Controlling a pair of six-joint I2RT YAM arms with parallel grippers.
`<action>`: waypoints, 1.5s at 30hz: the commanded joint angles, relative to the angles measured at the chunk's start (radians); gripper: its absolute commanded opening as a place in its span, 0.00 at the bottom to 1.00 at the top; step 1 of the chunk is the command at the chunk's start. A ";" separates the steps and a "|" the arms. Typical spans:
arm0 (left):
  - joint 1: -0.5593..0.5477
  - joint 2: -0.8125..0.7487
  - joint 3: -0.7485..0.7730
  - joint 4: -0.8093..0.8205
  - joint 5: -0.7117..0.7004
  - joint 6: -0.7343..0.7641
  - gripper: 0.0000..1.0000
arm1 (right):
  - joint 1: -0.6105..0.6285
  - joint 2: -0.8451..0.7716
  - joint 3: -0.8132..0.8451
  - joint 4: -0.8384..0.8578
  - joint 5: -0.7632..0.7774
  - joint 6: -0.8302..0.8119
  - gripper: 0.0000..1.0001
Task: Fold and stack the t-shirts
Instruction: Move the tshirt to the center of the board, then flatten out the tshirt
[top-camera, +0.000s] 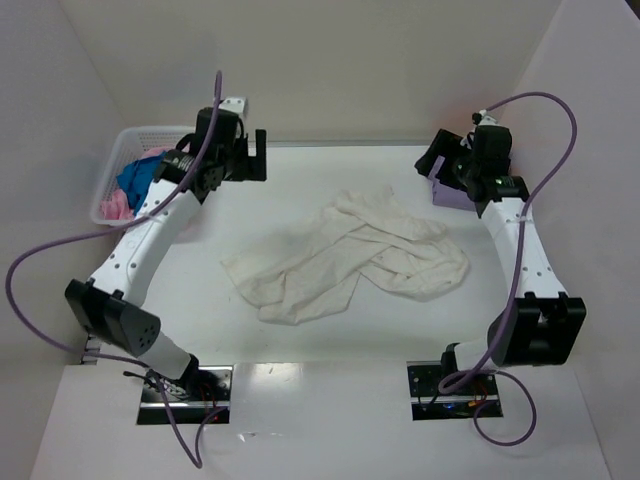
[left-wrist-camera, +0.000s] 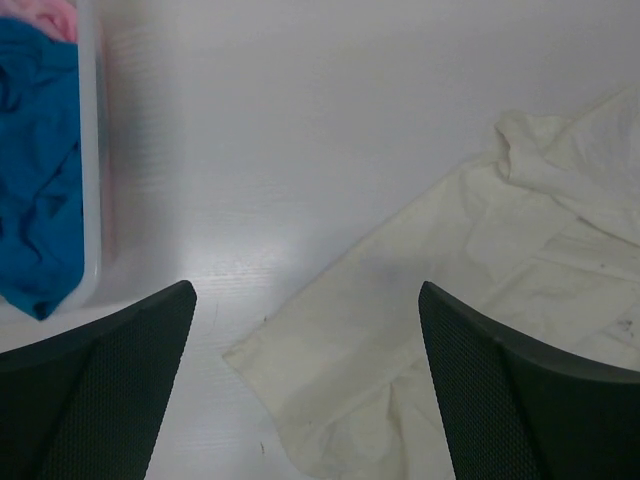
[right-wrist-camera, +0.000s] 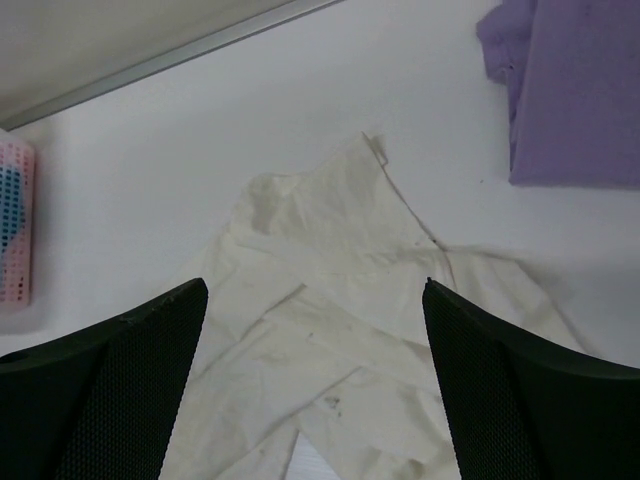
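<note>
A large cream-white t-shirt (top-camera: 345, 255) lies crumpled in the middle of the table, with nothing holding it. My left gripper (top-camera: 250, 155) hangs open above the table's far left. In its wrist view the left gripper (left-wrist-camera: 305, 287) looks down on one edge of the cream shirt (left-wrist-camera: 400, 340). My right gripper (top-camera: 438, 162) is open at the far right, and in its own view the right gripper (right-wrist-camera: 314, 283) is above the cream shirt (right-wrist-camera: 330, 300). A lavender-purple t-shirt (right-wrist-camera: 575, 90) lies folded beside it, partly hidden in the top view. A blue t-shirt (left-wrist-camera: 40, 190) and a pink t-shirt (top-camera: 112, 207) sit in the basket.
A white plastic lattice basket (top-camera: 125, 140) stands at the table's far left edge, its wall (left-wrist-camera: 90, 150) close to my left gripper. White walls enclose the table at the back and on both sides. Purple cables loop off both arms.
</note>
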 joint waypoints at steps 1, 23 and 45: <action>0.033 -0.073 -0.212 0.109 0.047 -0.097 1.00 | 0.023 0.126 0.083 0.090 -0.074 -0.073 0.93; 0.197 -0.265 -0.565 0.191 0.225 -0.140 1.00 | 0.105 0.903 0.643 -0.060 -0.044 -0.119 0.91; 0.257 -0.285 -0.623 0.189 0.238 -0.119 1.00 | 0.180 1.056 0.759 -0.162 0.071 -0.145 0.54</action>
